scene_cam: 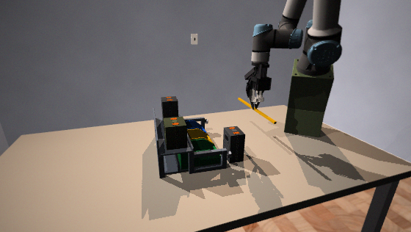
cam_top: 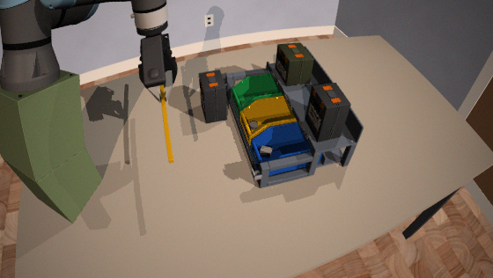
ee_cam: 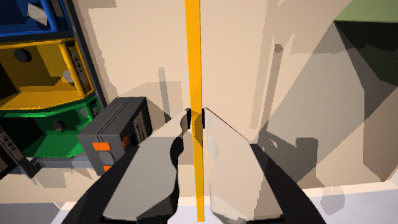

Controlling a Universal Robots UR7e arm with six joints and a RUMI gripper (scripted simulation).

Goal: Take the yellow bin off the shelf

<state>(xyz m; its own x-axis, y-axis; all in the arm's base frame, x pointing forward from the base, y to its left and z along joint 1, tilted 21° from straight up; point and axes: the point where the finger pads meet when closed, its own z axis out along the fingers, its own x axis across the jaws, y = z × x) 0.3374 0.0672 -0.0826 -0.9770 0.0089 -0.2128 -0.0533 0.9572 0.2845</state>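
The yellow open bin (cam_top: pixel 267 113) (scene_cam: pixel 193 133) (ee_cam: pixel 37 72) sits in the grey shelf (cam_top: pixel 334 145) (scene_cam: pixel 161 161), between a green bin (cam_top: pixel 255 90) (ee_cam: pixel 47 135) and a blue bin (cam_top: pixel 282 142) (ee_cam: pixel 25 17). Small parts lie inside it. My gripper (cam_top: pixel 160 93) (scene_cam: pixel 255 103) (ee_cam: pixel 196 109) is shut on a long thin yellow rod (cam_top: pixel 166 128) (scene_cam: pixel 257 110) (ee_cam: pixel 193 55). It holds the rod in the air above the table, left of the shelf and apart from the bins.
A dark box (cam_top: pixel 213 97) (scene_cam: pixel 233 144) (ee_cam: pixel 117 130) with orange tabs stands on the table beside the shelf. Two similar boxes, one (cam_top: pixel 294 62) and another (cam_top: pixel 327 111), sit on top of the shelf. The green robot pedestal (cam_top: pixel 44 141) (scene_cam: pixel 307 99) stands at the table's edge.
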